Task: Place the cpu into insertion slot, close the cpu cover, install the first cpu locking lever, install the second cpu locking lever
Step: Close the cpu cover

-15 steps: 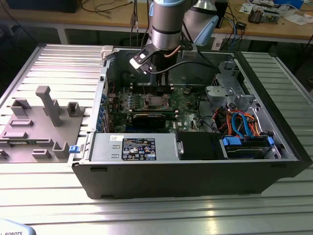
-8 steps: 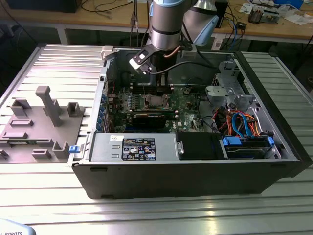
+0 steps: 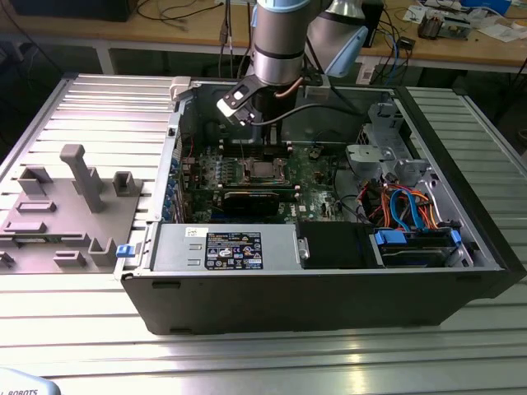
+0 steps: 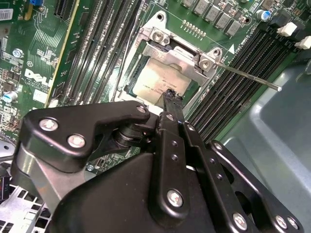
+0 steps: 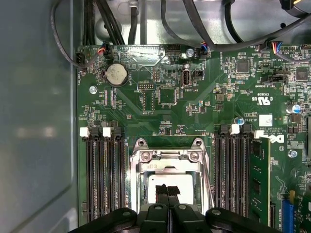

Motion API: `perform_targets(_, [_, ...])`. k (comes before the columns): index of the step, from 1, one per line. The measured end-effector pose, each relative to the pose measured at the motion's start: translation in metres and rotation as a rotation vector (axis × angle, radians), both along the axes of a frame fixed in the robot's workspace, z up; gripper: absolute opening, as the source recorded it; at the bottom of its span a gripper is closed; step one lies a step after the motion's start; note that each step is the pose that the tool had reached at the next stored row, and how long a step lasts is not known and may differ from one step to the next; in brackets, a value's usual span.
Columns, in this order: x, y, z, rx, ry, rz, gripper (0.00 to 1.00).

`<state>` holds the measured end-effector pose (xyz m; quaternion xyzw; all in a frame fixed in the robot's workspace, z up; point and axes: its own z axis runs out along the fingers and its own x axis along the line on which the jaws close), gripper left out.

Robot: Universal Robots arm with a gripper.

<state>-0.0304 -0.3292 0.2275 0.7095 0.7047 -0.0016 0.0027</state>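
Observation:
The cpu lies flat in the insertion slot on the green motherboard, its silver-grey top showing. The cpu cover, a silvery frame, appears to lie down around the chip. One thin locking lever sticks out from the socket corner, unlatched, towards the memory slots. My gripper hangs just above the chip's edge. Its two black fingers are pressed together with nothing between them.
Long black memory slots flank the socket on both sides. The grey case wall stands close beside the board. Cables and a drive bay fill the case on the exterior view's right. A grey fixture sits outside the case.

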Motion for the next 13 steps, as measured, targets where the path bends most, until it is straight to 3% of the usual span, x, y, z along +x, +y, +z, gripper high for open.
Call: perform_targets(13, [-0.0026,0.0,-0.002,0.0,0.0,0.0,0.11])
